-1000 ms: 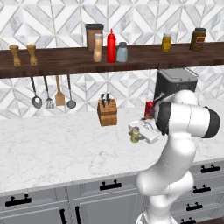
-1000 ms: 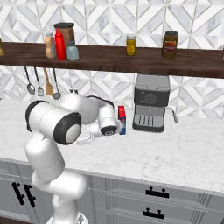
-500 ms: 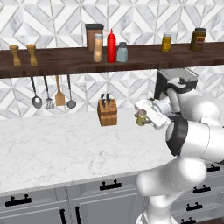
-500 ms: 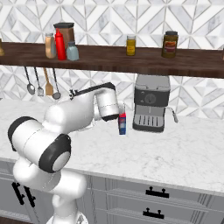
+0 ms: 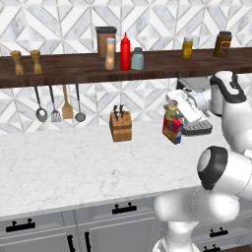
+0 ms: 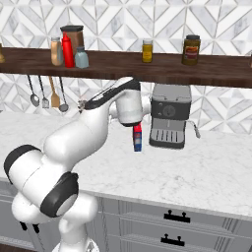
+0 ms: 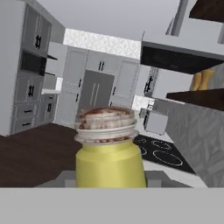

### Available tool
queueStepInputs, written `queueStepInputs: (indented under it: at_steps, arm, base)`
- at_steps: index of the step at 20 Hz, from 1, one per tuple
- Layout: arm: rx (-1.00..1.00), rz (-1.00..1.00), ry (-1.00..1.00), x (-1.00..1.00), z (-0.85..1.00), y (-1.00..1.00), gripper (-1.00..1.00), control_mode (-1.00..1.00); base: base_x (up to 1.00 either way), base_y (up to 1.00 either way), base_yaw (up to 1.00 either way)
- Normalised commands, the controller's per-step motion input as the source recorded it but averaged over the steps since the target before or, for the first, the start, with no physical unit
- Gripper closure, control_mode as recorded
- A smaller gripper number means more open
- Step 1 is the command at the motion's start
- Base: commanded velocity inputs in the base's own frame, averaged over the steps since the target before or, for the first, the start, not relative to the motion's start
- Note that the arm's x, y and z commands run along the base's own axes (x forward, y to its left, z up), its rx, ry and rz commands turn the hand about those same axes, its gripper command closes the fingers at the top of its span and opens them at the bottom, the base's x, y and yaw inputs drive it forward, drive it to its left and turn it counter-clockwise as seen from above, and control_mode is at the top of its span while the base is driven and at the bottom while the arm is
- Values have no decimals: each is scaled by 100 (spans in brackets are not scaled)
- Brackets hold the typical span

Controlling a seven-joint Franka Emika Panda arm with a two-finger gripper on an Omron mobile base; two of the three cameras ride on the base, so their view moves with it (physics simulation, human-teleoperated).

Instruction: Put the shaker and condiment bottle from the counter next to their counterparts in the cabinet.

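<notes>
Lifted since a second ago: shaker [image 5: 172,111] now right of centre in the left base view, higher than the earlier spot low over the counter [image 5: 74,167], and clear of it. Arm swung up and back, elbow now at lower right of that view. Gripper [image 5: 176,109] clenched on the shaker, hand pointing left along the wall.

In the hand view, shaker [image 7: 109,153] at bottom centre, yellow body below, ribbed cap above, long axis running up the frame. In the left base view, cap toward upper left, body roughly upright, slightly tilted.

Just below the shaker there, a red and blue box [image 5: 173,132] standing on the counter; same box at centre of the right base view [image 6: 138,138], partly behind the arm. Coffee machine [image 6: 170,120] just right of it, touching the wall side of the counter. Knife block [image 5: 121,126] left of centre, well apart from the shaker. Utensils [image 5: 59,103] hanging under the shelf [image 5: 59,69] at left.

On the shelf at top centre: brown canister [image 5: 105,40], bottle [image 5: 110,53] in front of it, red bottle [image 5: 125,51] beside, blue-grey shaker [image 5: 138,59] just right of that. Further right, amber bottle [image 5: 187,47] and dark jar [image 5: 222,44]. Two small wooden mills [image 5: 25,61] at far left. Shelf edge above the shaker, between it and the blue-grey shaker.
</notes>
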Motion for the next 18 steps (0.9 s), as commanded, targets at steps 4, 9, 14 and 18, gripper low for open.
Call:
queueStepInputs:
  at_steps: [4,9,14,18]
  arm:
    - [6,-12,0,0,86,-27,100,-100]
    - [-4,-1,5,8,35,5,100,-100]
    - [-1,1,3,30,37,1,100,-100]
    - [2,0,0,27,70,-13,100,-100]
  base:
    - [0,0,0]
    - [0,0,0]
    - [0,0,0]
    - [0,0,0]
